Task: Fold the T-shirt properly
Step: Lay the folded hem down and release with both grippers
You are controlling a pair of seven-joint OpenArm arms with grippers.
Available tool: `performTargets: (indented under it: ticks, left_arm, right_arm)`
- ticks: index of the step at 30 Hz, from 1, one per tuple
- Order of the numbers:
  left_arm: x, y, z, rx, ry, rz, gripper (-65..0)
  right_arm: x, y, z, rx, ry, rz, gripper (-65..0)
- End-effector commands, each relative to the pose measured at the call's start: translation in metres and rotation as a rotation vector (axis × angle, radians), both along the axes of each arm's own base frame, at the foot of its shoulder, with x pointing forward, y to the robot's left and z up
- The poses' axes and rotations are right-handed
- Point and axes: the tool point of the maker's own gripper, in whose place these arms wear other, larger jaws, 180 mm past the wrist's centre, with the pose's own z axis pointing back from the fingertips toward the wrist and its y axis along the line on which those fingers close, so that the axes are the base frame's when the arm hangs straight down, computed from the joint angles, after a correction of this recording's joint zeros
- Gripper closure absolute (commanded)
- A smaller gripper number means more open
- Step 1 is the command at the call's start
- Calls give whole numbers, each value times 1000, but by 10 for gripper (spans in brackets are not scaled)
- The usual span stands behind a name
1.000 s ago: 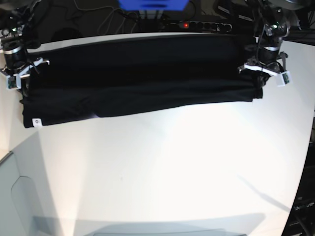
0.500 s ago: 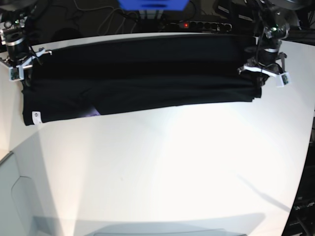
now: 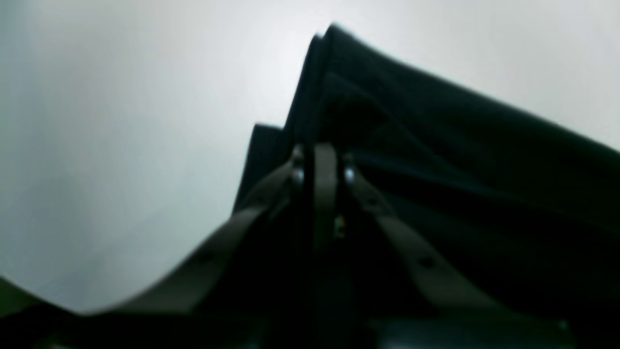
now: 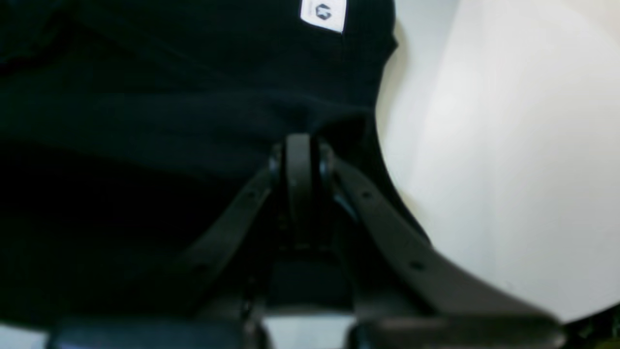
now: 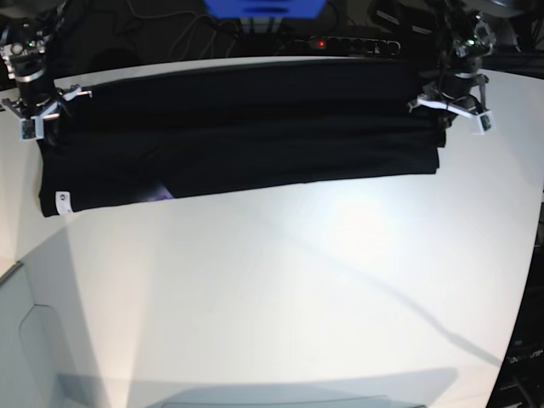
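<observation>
Stretching between both claws, T-shirt (image 5: 242, 136), left gripper (image 5: 441, 121) and right gripper (image 5: 44, 126) pinching opposite ends

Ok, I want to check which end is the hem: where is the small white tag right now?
In the base view the white tag sits at the T-shirt's near-left corner, on the table, below the right gripper.

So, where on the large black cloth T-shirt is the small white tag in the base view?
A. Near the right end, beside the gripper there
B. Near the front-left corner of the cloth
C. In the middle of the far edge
B: the small white tag sits at the front-left corner of the large black cloth T-shirt, on the side that the right gripper holds.
</observation>
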Motion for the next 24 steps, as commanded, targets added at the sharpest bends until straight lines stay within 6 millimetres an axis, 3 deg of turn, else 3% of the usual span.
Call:
performTargets:
  ticks: [1, 7, 17, 20, 24]
  left_arm:
    - [4, 4, 8, 20, -30, 0, 0]
    - [-4, 8, -6, 6, 8, 19, 0]
    - [-13, 8, -22, -21, 49, 35, -13]
    - [-13, 8, -22, -21, 49, 35, -62]
    - [-17, 8, -23, -18, 58, 34, -192]
  right_arm:
    - [4, -1, 11, -12, -34, 21, 0]
    - [8, -1, 13, -10, -45, 21, 0]
    - [8, -2, 13, -12, -44, 20, -183]
    - [8, -4, 16, -19, -50, 14, -230]
    - [11, -14, 33, -46, -96, -13, -272]
